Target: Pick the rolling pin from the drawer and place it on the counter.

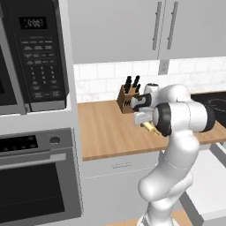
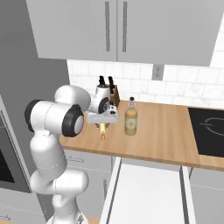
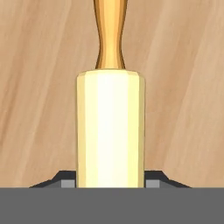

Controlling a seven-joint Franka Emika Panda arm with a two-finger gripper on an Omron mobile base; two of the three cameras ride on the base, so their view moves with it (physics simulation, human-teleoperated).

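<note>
Claw: the claw is gripping the rolling pin, hanging it above the worktop.
Pin's place: just left of the amber bottle, in front of the knife block.
Done: pin is out of the drawer.
Left: lowering, releasing it onto the wood.

The desk is a light brown wood-grain slab with a thin front edge, running along a white tiled wall. A wooden knife block with dark handles stands on it near the wall, and an amber glass bottle stands upright further forward. A black stovetop is set into its far end.
</note>
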